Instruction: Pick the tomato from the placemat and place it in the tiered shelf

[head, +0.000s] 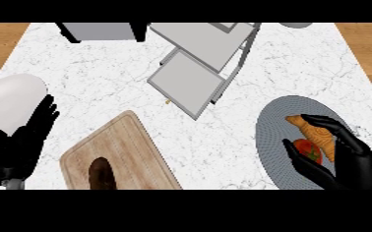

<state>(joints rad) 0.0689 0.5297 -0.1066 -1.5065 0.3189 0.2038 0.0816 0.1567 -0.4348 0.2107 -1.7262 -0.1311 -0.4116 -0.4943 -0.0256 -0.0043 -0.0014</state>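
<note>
From the head view I see the tomato (308,149) lying on the grey oval placemat (280,128) at the right side of the white marbled bench (102,78). The tomato is round and red with a green patch on its upper face; it shows no long axis I can make out, and I cannot tell which way its stem end points beyond that green patch facing up toward me.

My right hand (341,159) is over the placemat with its fingers (327,124) arched above the tomato and the thumb coming in below it. The fingers bracket the tomato but I cannot tell whether they touch it.

Just beside the tomato, on the same placemat, lies a croissant (314,130), its long axis running diagonally from upper left to lower right, partly hidden under my fingers.

The tiered shelf (200,64) stands well apart, at the top middle of the bench, with grey flat tiers set at an angle; I see nothing on the tiers that show.

At the lower left a wooden cutting board (123,147) lies tilted, with a dark brown oblong thing (102,174) on its near end.

My left hand (33,132) shows at the left edge, fingers straight and relaxed, holding nothing.
</note>
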